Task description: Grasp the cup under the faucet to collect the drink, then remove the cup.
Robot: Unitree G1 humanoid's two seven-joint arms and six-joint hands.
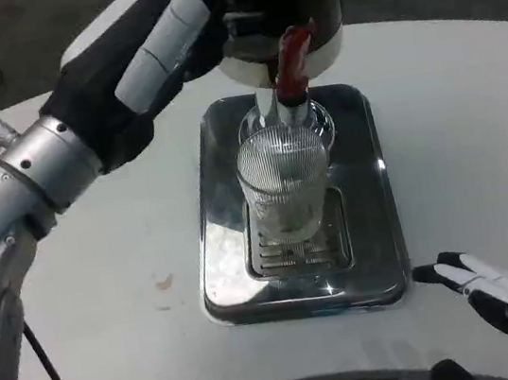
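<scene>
The white table (473,119) carries the whole setup, and a dark drink dispenser (288,3) stands at its far side with a steel drip tray (370,230) laid in front of it, so that any spill falls through the tray's slotted grate (326,254) instead of spreading over the tabletop.

The left arm (60,171) reaches across from the near left up toward the dispenser; its hand (169,40) is still moving, raised in front of the dispenser body above the tap, which I judge to be for working the red faucet lever (292,60). Whether its fingers are closed on anything cannot be told, since they are hidden against the dark machine.

The ribbed clear cup (283,190) stands upright on the grate, directly below the metal spout (271,109), placed so the drink would drop straight into it. It stands free, with no hand on it. Whether liquid is already inside is hard to tell through the ribbing.

The right hand (499,292) waits low at the near right, just off the tray's corner, fingers spread and holding nothing, well placed to take the cup when filling is done.

A small brownish stain (163,282) marks the table left of the tray.
</scene>
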